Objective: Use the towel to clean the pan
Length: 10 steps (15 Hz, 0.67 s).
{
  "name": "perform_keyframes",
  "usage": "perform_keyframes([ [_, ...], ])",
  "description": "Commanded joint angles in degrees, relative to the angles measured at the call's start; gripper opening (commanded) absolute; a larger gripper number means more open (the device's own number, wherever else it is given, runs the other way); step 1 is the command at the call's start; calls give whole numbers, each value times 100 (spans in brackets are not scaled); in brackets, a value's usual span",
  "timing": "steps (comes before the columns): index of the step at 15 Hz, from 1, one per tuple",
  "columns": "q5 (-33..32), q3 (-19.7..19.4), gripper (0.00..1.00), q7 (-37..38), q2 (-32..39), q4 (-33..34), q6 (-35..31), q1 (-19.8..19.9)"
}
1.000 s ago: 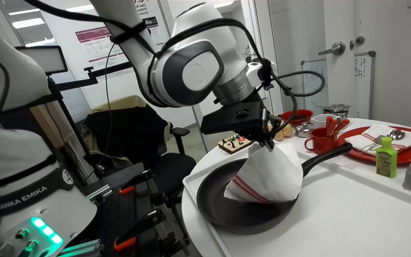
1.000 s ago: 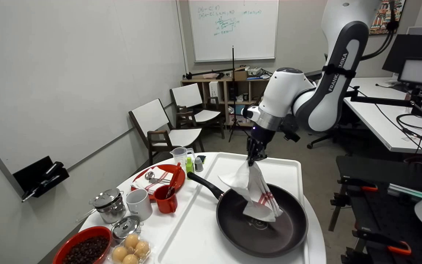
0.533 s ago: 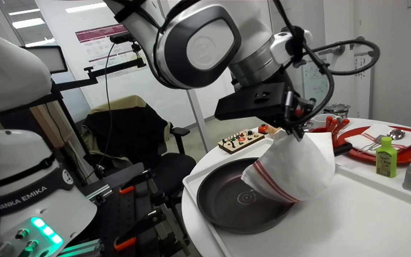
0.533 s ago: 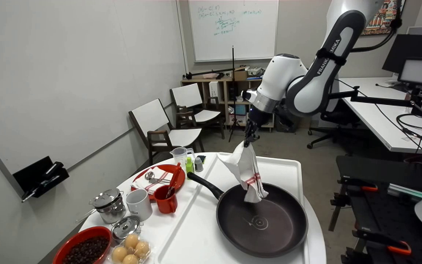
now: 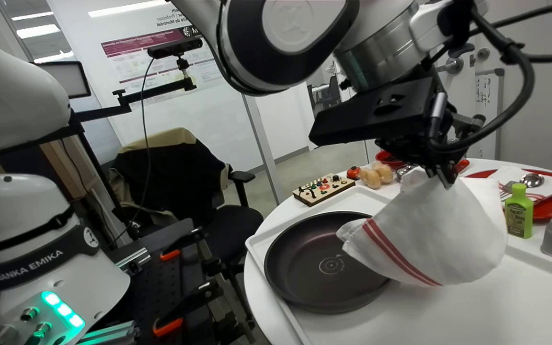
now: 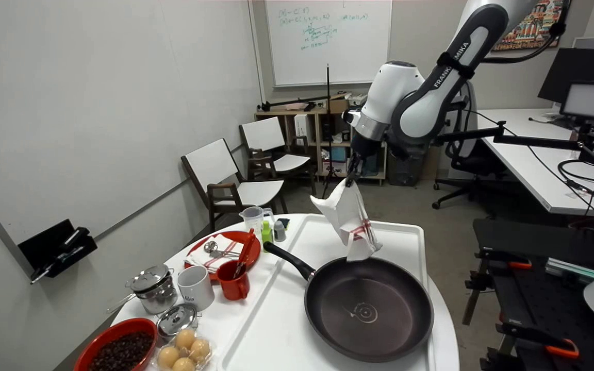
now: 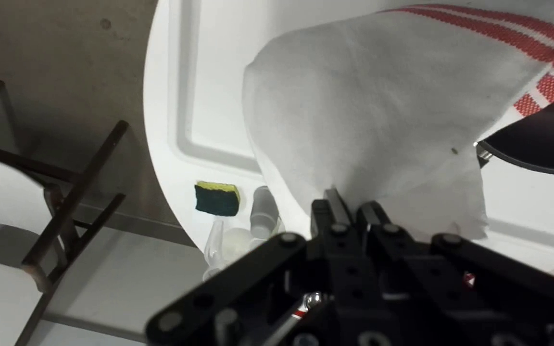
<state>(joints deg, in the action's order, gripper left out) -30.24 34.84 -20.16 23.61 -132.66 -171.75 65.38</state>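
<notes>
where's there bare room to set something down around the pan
On the tray: one patch between the pan and the side facing the mugs; another between its handle and the corner by the sponge, with the towel hanging nearby. The table strip with the red bowl, metal pot, mugs and red plate is crowded.

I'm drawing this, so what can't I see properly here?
In an exterior view: right part of the large round black frying pan, hidden behind the red-striped white cloth towel.
In the wrist view: most of that pan, cut off by the right edge.
In an exterior view: green marker writing, too small to read; round red bowl, cut off by the bottom edge.
</notes>
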Motion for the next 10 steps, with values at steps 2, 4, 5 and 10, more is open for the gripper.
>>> perform_keyframes([
  [2,67,-235,1,185,114,604,888,-155],
  [4,937,-1123,1,-308,15,798,1114,-1062],
  [5,1059,-1458,1,-348,65,912,1222,-1386],
  [10,1287,-2801,1,-325,339,1236,1636,-2894],
])
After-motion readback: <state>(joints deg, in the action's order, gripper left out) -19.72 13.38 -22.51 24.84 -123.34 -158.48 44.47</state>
